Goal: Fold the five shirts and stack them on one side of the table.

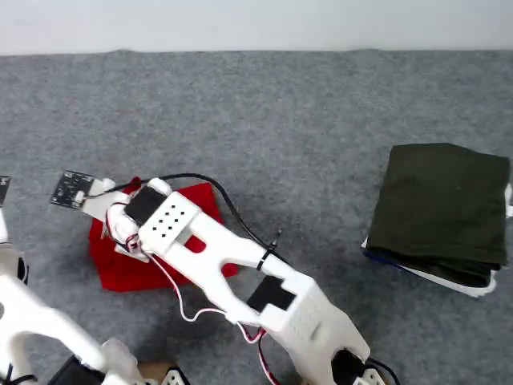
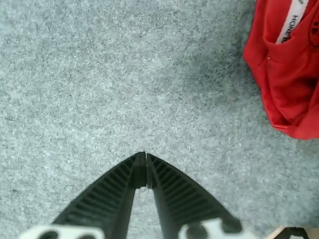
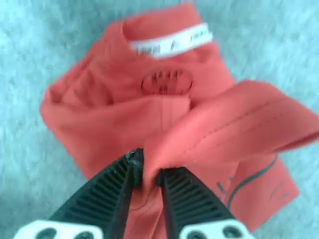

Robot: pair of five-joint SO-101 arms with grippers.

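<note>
Red fabric marks the work in hand: in the high view the red shirt (image 1: 128,271) lies partly folded on the grey table (image 1: 280,120), with the right arm (image 1: 240,273) stretched across it and its wrist hanging over the shirt. The stack (image 1: 441,208) of folded shirts, dark green on top, sits well apart from the red shirt, on the side opposite the left arm (image 1: 32,313). The left wrist view has the left gripper (image 2: 145,157) with its fingers pressed together on nothing, over bare table near the red shirt (image 2: 289,74), whose neck label (image 2: 295,17) is in sight. The right wrist view shows the right gripper (image 3: 144,162) clenched on a raised flap (image 3: 224,124) of the red shirt (image 3: 109,109). It pinches only a thin edge of cloth close to the tips, and the neck label (image 3: 172,40) lies flat beyond it. The risk, as I judge it, sits in that shallow bite: the flap could slip out partway through the fold and drop askew, leaving a crooked packet. Pulling too low or too fast could drag the whole red shirt across the table, since nothing pins its other side; the left gripper is near enough to hold it down but is not touching it. A loose, lumpy fold would then sit badly on the stack and might tip it.
</note>
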